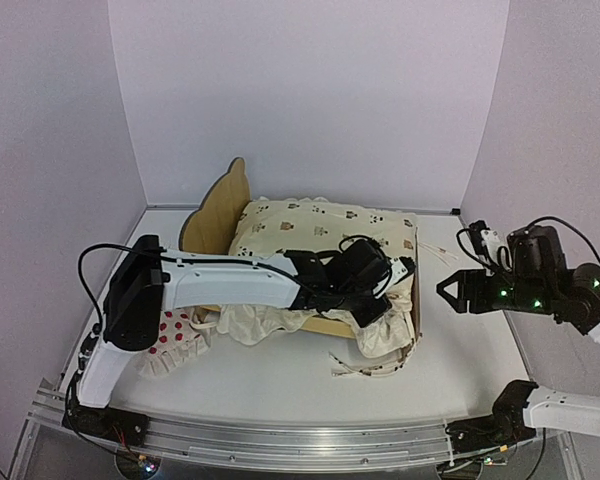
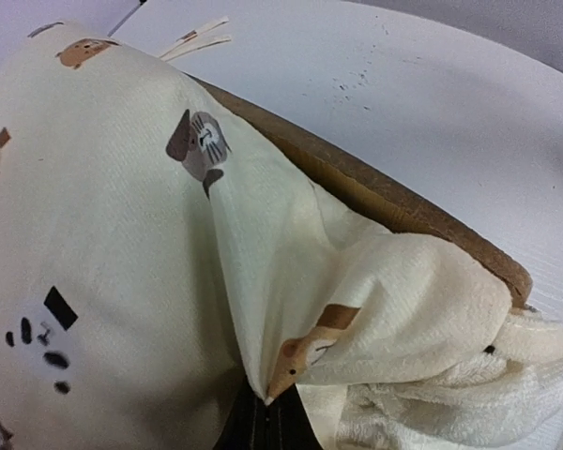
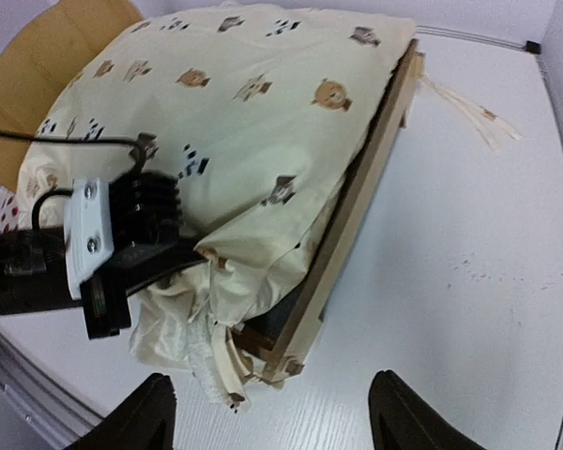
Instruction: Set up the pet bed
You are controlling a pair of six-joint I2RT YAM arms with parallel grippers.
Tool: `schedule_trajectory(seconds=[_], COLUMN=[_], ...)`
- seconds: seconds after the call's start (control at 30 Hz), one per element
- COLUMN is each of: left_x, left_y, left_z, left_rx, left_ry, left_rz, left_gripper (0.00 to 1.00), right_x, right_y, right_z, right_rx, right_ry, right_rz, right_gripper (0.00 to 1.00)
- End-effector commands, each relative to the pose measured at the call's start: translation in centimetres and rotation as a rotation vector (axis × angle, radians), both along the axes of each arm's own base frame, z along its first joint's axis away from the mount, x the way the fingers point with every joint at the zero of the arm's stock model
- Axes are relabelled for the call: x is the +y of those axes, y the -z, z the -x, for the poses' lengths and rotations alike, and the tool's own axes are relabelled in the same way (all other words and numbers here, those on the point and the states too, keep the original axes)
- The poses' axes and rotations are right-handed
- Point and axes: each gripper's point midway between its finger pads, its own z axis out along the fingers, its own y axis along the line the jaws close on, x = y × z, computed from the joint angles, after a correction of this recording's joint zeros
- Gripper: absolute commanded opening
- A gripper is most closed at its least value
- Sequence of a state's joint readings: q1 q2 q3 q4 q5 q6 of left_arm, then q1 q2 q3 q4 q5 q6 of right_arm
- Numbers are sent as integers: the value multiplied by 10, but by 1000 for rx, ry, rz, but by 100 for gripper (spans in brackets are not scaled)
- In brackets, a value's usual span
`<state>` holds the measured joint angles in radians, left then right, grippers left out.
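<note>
cream quilt (image 3: 253, 112) over pet bed (image 1: 215, 215).
my left gripper (image 2: 265, 417) pinches quilt; my right gripper (image 3: 280, 417) hangs with fingers apart.

Table (image 1: 460, 350) open rt of pet bed (image 1: 218, 212): room there for right pincer (image 1: 448, 290), jaws wide. Left arm (image 1: 230, 280) bars bed's near side. Quilt (image 1: 325, 228) heaped over frame. Pillow (image 1: 175, 335) & ties (image 1: 365, 365) clutter front.
</note>
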<state>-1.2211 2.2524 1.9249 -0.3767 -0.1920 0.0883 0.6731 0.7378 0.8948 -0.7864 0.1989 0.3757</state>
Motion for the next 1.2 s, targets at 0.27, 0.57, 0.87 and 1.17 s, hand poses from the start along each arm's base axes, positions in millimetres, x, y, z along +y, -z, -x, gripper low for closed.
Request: schedule_trajectory(seconds=[0.27,0.57,0.87,1.17], left_x=[61,80,88,95], left_y=[-162,-185,-191,-196], left_z=[-43,-49,-51,-53], left_rx=[-174,-196,-203,-206], left_ry=[-169,-196,-206,-217], left_rz=[263,307,322,331], left_gripper=[0,0,0,0], right_x=[81,97,112,114], right_y=[17,32,51,71], right_z=[11,-5,-21,-32], right_rx=[150,173,192,205], right_ry=[-344,-355,-376,-354], right_rz=[-166,-160,-137,-102], right_gripper=[37,33,44,38])
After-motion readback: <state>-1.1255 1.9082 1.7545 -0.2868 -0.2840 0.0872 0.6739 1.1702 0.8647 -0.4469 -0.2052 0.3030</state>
